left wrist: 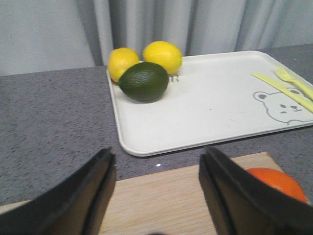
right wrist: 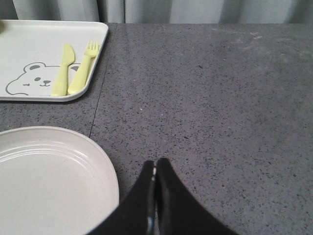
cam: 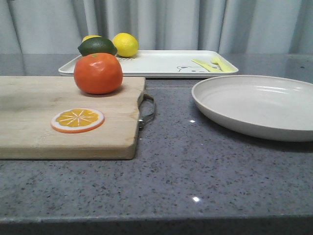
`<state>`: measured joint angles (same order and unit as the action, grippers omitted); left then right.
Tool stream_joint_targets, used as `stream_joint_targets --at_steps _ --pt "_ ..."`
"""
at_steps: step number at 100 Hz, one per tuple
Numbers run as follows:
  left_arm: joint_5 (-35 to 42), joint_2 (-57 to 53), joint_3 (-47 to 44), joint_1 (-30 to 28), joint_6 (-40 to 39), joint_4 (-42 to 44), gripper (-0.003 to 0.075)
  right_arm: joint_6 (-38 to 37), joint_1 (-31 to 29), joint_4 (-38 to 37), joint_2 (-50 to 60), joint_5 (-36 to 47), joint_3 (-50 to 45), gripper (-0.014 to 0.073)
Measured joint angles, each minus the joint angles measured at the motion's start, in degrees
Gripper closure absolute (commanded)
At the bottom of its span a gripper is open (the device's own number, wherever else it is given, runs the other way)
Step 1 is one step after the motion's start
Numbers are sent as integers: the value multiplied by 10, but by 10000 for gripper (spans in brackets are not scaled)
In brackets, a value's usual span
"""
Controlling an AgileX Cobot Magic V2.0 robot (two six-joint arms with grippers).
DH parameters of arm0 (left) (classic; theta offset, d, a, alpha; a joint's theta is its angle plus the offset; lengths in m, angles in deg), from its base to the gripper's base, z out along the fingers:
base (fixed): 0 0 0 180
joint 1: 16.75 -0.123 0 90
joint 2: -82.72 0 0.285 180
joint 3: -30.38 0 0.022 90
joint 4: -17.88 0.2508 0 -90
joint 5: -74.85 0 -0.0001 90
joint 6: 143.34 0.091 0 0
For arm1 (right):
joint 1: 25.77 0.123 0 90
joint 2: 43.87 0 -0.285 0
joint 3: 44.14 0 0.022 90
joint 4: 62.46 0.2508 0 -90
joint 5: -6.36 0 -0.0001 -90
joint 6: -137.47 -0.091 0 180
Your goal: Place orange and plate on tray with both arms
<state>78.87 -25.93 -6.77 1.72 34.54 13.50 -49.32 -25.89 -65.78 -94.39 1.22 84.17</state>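
Observation:
The orange (cam: 98,73) sits on the far part of the wooden cutting board (cam: 39,127); a sliver of it shows in the left wrist view (left wrist: 276,182) behind one finger. The off-white plate (cam: 259,105) lies on the counter at the right, also in the right wrist view (right wrist: 49,181). The white tray (cam: 161,63) with the bear drawing lies at the back, also in the left wrist view (left wrist: 205,107) and the right wrist view (right wrist: 29,49). My left gripper (left wrist: 157,161) is open and empty above the board. My right gripper (right wrist: 155,164) is shut and empty beside the plate's rim. Neither gripper shows in the front view.
On the tray lie two lemons (left wrist: 162,56), a dark green avocado (left wrist: 144,82) and a yellow plastic knife and fork (right wrist: 73,68). A flat orange slice (cam: 78,120) lies on the board. The board has a metal handle (cam: 146,110). The grey counter (cam: 205,171) reaches to curtains behind.

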Motion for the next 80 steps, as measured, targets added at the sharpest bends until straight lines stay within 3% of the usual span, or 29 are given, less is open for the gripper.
stream_joint_targets --at_steps 25,51,80 --pt "-100 94 114 62 0 0 110 0 0 0 0 1 0 662" --pt "-236 198 250 106 0 0 109 0 0 0 0 7 0 662" --pt "-394 288 374 111 0 -11 109 0 0 0 0 7 0 662"
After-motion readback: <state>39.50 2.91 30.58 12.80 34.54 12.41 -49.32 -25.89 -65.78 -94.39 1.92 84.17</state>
